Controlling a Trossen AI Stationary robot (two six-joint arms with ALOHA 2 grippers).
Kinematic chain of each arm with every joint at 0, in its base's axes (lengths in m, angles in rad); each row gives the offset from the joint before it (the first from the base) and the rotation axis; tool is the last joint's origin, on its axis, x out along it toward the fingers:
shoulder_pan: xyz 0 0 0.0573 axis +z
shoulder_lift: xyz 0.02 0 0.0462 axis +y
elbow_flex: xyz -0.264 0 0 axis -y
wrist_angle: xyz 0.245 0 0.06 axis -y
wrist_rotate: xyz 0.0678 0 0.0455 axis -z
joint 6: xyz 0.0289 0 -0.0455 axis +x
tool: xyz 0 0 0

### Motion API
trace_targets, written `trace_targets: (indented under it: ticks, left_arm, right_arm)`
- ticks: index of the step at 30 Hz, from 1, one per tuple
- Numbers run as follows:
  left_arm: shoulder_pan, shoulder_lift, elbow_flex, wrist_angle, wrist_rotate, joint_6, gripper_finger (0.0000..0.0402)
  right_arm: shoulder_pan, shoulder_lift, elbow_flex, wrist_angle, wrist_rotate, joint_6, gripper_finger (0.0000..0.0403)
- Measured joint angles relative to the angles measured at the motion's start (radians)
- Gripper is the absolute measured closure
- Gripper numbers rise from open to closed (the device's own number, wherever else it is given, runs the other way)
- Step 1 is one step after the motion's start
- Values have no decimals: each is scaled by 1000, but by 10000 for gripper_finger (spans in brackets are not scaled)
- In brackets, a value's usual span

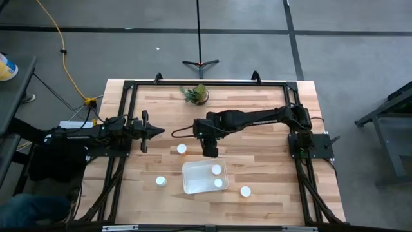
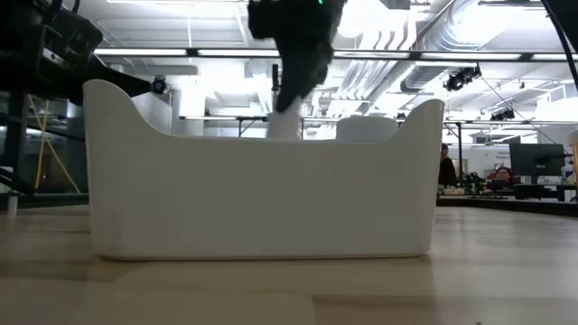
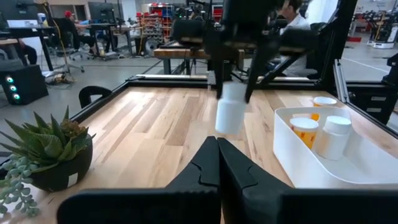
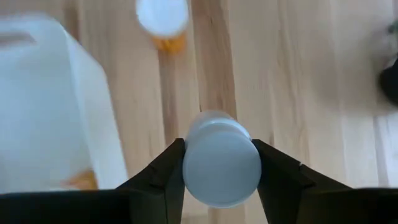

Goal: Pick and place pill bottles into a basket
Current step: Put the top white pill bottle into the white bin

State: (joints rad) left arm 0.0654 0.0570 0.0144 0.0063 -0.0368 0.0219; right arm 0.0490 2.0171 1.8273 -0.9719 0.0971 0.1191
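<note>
My right gripper (image 1: pixel 210 152) hangs over the table just beyond the far edge of the white basket (image 1: pixel 193 183) and is shut on a white pill bottle (image 3: pixel 229 112). Two bottles (image 1: pixel 217 170) stand in the basket. Three more stand on the table: one (image 1: pixel 182 149) left of my right gripper, one (image 1: pixel 160 182) left of the basket, one (image 1: pixel 245 191) right of it. My left gripper (image 1: pixel 161 131) is shut and empty at the table's left. My right gripper pinches the white bottle's sides (image 4: pixel 186 163) between its two fingers, on its upper part (image 3: pixel 231 88). The fingers come from above, pointing down. The bottle hangs below them, slightly tilted, and seems clear of the table.
A small green potted plant (image 1: pixel 195 94) stands at the table's far edge. A black frame (image 1: pixel 132 85) runs round the table. Bare wood lies between the plant and the basket. People sit at desks in the room behind.
</note>
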Motion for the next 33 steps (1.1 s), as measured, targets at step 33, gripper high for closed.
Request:
trace_targets:
  ticks: [33]
  left_arm:
    - [0,0,0,1,-8,-4,375]
  right_arm:
    - [257,0,120,46,60,195,256]
